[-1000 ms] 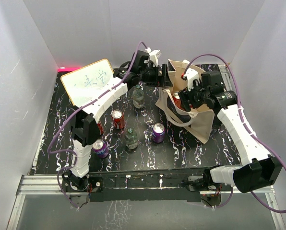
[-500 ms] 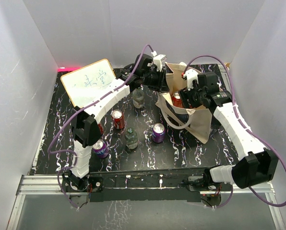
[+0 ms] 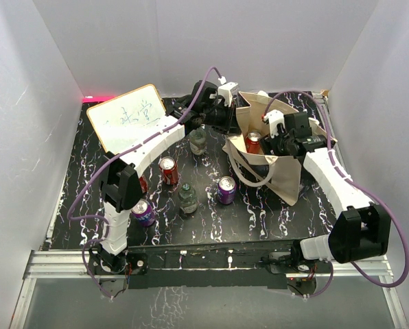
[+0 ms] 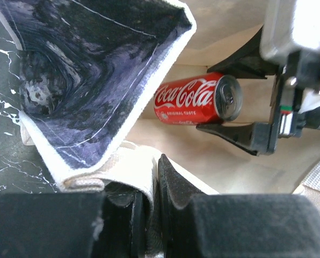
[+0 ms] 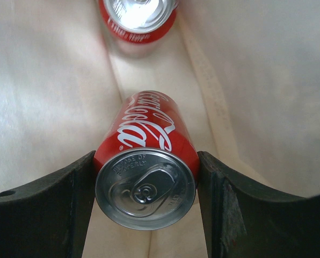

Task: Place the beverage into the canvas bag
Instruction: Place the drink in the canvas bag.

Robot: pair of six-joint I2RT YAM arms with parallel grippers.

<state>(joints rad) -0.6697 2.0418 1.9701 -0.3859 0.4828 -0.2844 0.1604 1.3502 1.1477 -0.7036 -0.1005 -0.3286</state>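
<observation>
Snugly, right pincer (image 5: 144, 185) holds glossy can (image 5: 148, 129).

canvas bag (image 3: 287, 179): 1.
red cola can (image 3: 254, 142): 4; first at the bag's mouth, second can (image 5: 138, 16) deeper inside the bag, third can (image 3: 169, 170) on the table left of the bag, fourth can further left, partly behind the left arm.
purple can (image 3: 226, 190): 2; first just left of the bag, second can (image 3: 143, 212) well left of it.
bottle (image 3: 198, 140): 2; first left of the bag's mouth, second bottle (image 3: 187, 199) further left, nearer the front.
whiteboard (image 3: 129, 116): 1; far left of the bag.
</observation>
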